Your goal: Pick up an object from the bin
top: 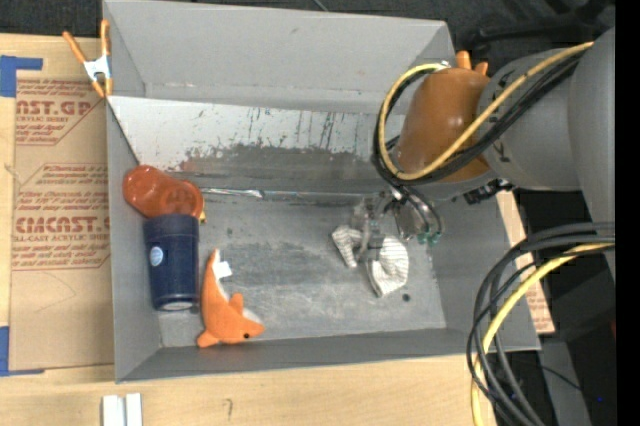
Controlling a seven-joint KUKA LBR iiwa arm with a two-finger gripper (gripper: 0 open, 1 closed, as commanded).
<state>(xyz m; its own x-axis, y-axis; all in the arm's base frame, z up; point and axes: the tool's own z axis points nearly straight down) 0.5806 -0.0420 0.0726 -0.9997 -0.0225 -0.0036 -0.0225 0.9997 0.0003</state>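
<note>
Gripper (pixel 388 222) down at bin's (pixel 280 44) rt side, directly over crumpled white wad (pixel 388 264); wad pokes out below it. Open or clamped: can't tell.

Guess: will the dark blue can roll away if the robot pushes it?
Probably: the dark blue can looks round and seems to lie on its side, so a sideways push may roll it. The orange toy fish beside it could block it. It looks stiff, not squashy.
</note>
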